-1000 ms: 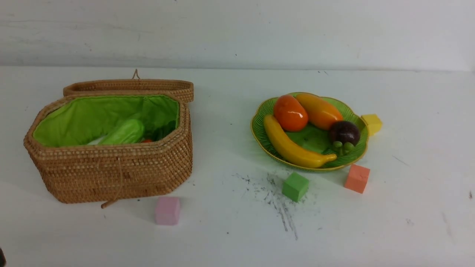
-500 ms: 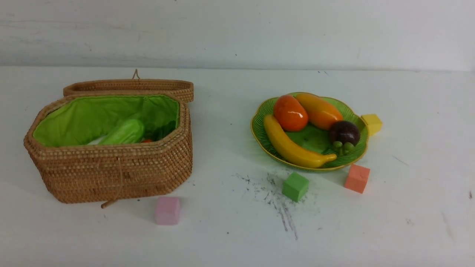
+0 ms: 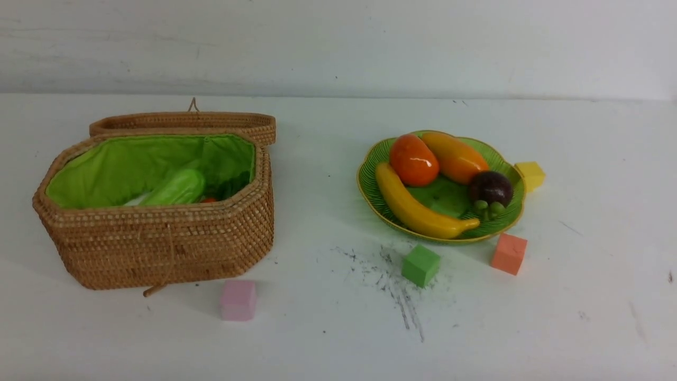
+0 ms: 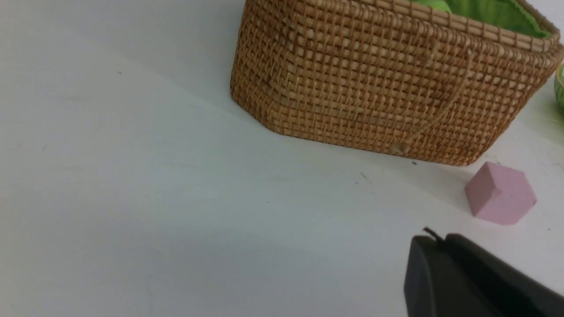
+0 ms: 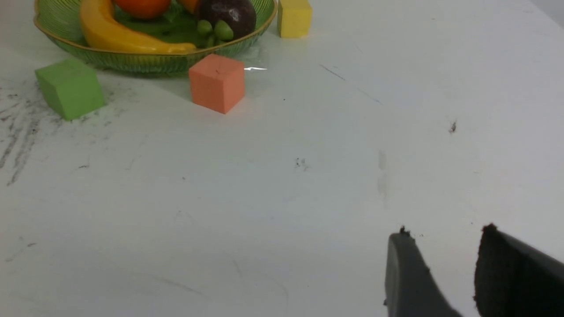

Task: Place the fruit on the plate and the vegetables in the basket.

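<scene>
**Sorting looks done; both arms pulled back and empty**

Plate sits at about 2 o'clock from the counter's centre. On it: banana along the near side, persimmon and mango at the far side, mangosteen toward 3 o'clock. All four fruit rest inside the yellow rim.

Basket at about 9 o'clock, lid folded back behind it. Inside the green lining, the gourd shows plainly; a sliver of orange beside it is probably the carrot, and a pale patch may be the radish. Too little shows to be sure.

Foam cubes lie loose on the counter: pink cube just in front of the basket, green cube and salmon cube near the plate's front edge, yellow cube at its 3 o'clock rim.

Left gripper hangs low over bare counter near the pink cube, jaws pressed together, holding nothing. Right gripper hovers over open counter well clear of the plate, jaws parted with a gap, nothing between them.

Judgement: placing stage appears complete. The next move calls only for parking the arms; the cubes need no handling.
</scene>
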Available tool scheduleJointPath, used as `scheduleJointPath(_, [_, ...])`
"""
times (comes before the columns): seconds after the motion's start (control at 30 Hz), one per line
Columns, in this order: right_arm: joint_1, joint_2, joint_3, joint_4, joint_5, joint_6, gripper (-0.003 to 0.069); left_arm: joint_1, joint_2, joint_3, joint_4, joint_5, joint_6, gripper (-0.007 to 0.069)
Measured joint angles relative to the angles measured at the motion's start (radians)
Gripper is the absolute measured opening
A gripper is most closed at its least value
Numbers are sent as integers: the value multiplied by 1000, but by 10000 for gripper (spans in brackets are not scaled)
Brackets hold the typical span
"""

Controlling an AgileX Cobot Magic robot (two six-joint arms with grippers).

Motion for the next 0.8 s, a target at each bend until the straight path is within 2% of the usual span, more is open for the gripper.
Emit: scheduleJointPath(0.8, [0, 0, 0, 0, 1, 0, 240, 0, 0, 0, 23, 43, 4, 22])
